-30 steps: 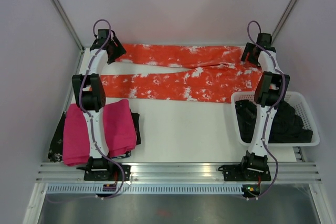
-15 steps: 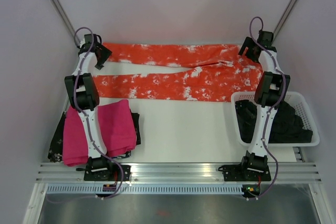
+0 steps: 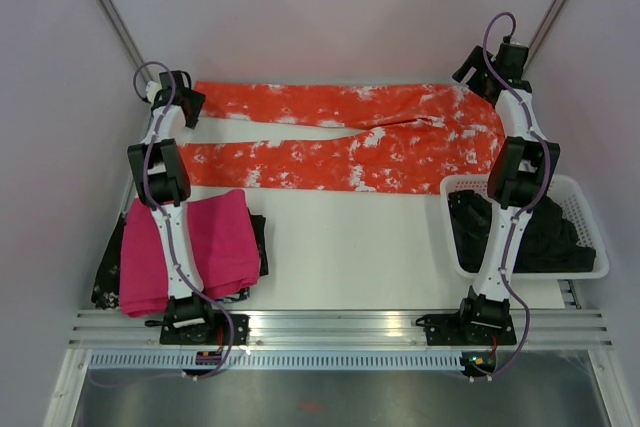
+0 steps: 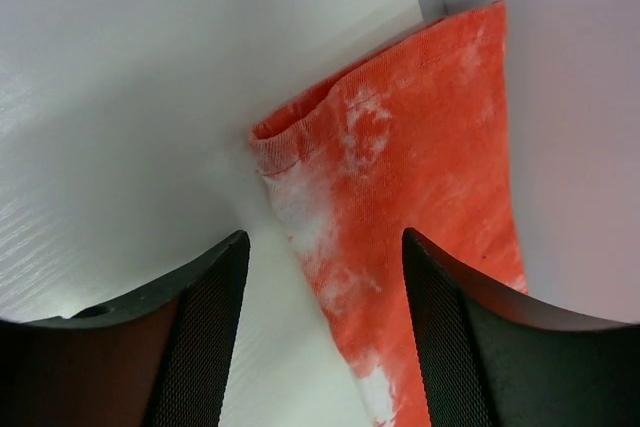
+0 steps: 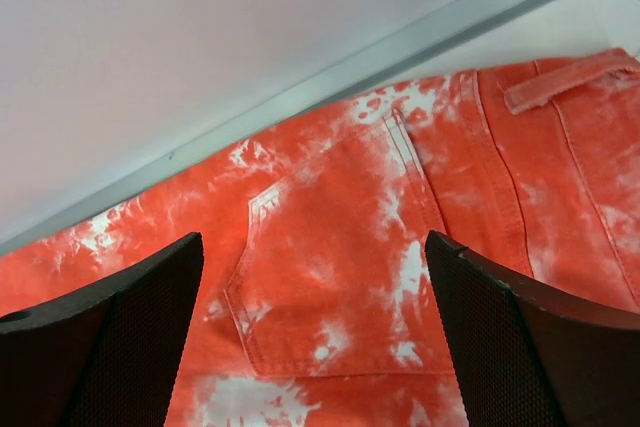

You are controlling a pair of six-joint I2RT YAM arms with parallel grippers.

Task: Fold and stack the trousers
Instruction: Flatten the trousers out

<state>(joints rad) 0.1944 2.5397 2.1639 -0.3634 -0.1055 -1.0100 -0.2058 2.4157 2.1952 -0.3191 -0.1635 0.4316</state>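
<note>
The orange-red trousers (image 3: 350, 152) with white blotches lie flat across the back of the table, waist to the right, both legs running left. My left gripper (image 3: 183, 105) hangs over the far leg's hem at the back left corner. In the left wrist view it (image 4: 325, 247) is open, its jaws straddling the edge of that hem (image 4: 400, 147) without touching it. My right gripper (image 3: 478, 72) hovers over the waist end at the back right. In the right wrist view it (image 5: 315, 247) stands wide open above a back pocket (image 5: 330, 277), holding nothing.
A folded magenta-pink cloth (image 3: 185, 247) rests on a dark garment (image 3: 105, 282) at the front left. A white basket (image 3: 575, 187) holding black clothes (image 3: 545, 232) stands at the right. The back wall and its metal rail (image 5: 300, 87) run close behind the trousers.
The left arm has moved slightly left and down at the far leg's hem end. The right arm has reached farther back over the waist corner.
</note>
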